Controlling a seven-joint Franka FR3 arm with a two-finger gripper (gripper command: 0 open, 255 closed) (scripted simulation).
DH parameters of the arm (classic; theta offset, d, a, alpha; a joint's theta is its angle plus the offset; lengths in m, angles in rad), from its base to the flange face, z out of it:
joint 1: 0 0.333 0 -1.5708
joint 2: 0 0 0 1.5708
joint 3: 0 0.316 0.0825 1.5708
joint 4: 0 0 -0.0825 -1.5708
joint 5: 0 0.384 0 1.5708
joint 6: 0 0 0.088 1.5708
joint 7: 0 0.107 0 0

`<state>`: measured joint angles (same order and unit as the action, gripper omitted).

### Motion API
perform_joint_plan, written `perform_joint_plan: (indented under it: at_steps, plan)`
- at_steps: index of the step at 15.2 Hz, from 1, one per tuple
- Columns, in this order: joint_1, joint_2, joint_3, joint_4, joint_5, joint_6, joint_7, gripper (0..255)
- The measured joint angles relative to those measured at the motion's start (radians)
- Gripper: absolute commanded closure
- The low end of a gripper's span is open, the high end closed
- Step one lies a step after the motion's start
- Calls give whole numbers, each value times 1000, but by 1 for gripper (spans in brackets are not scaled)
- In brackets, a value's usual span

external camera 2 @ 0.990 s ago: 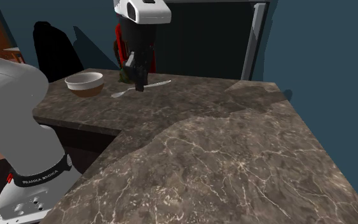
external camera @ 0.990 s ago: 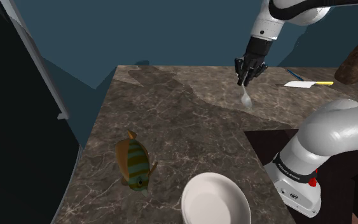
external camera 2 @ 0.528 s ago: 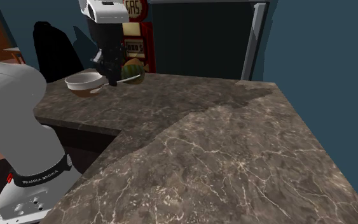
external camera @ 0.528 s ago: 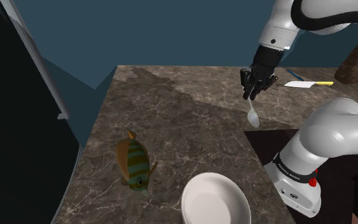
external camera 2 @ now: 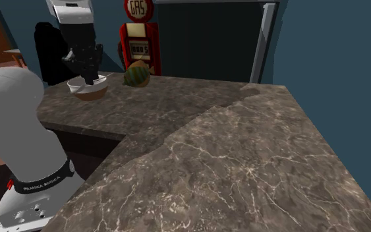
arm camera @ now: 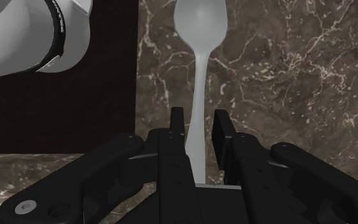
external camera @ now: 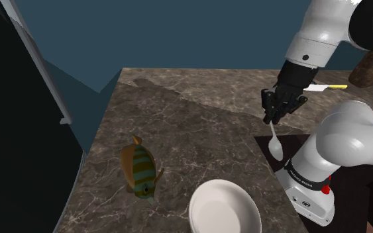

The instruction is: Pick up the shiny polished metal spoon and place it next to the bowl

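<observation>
Black claw [external camera: 271, 120] clenched on spoon [external camera: 274, 141] handle. Pale spoon hangs scoop-end down, clear of marble worktop [external camera: 178, 126], over worktop edge at shoulder view's right, beside arm base [external camera: 307, 192]. White bowl [external camera: 224, 206] sits nearer on worktop, apart from spoon. Striped fish [external camera: 140, 171] lies to shoulder view's left of bowl. Wrist view: fingers [arm camera: 177, 127] pinch spoon [arm camera: 199, 38] handle from both sides. Second exterior view: claw [external camera 2: 88, 74] hovers in front of bowl [external camera 2: 88, 89]; red gas pump [external camera 2: 138, 39] stands behind fish [external camera 2: 138, 74].
</observation>
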<state>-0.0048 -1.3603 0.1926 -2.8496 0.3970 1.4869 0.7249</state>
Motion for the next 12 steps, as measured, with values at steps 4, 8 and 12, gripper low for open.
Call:
perform_joint_plan:
  at_steps: [4,8,12]
  plan:
    - [71,-125,96,-14,105,-82,116,255]
    - [138,-210,206,-5,225,-141,231,255]
    - [193,-260,322,36,357,-188,352,255]
